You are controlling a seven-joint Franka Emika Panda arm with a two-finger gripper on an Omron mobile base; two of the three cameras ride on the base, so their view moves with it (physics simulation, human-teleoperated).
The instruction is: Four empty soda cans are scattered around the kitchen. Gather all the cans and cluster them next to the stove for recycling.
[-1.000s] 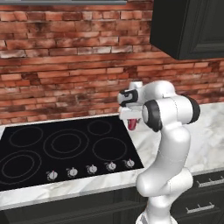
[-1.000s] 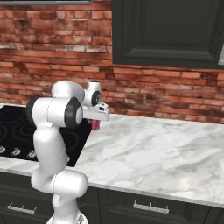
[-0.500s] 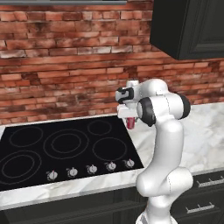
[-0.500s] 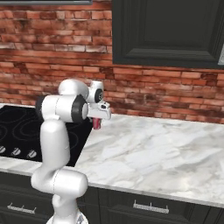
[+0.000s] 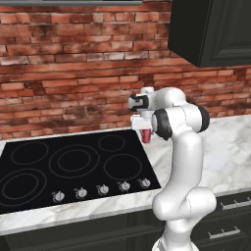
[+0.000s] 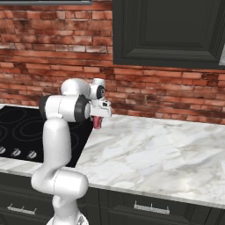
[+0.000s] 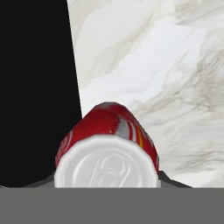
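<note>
A red soda can [image 5: 146, 136] with a silver top hangs under my gripper [image 5: 145, 131], which is shut on it above the right edge of the stove [image 5: 73, 164]. From the right side the soda can [image 6: 97, 122] shows below the hand, over the seam between the stove [image 6: 22, 132] and the marble counter [image 6: 158, 149]. In the hand view the soda can [image 7: 108, 146] is seen from its silver top, with the black stove [image 7: 35, 87] to its left and pale marble counter [image 7: 148, 65] to its right. The fingers show dark on both sides of the can.
A brick wall [image 5: 73, 63] runs behind the counter. A dark upper cabinet [image 6: 169, 30] hangs above the marble counter. Silver knobs [image 5: 102, 189] line the stove's front edge. Dark drawers [image 6: 149, 206] sit below the counter.
The arm has swung the held can slightly toward the stove's right edge; the can stays in the shut gripper.
</note>
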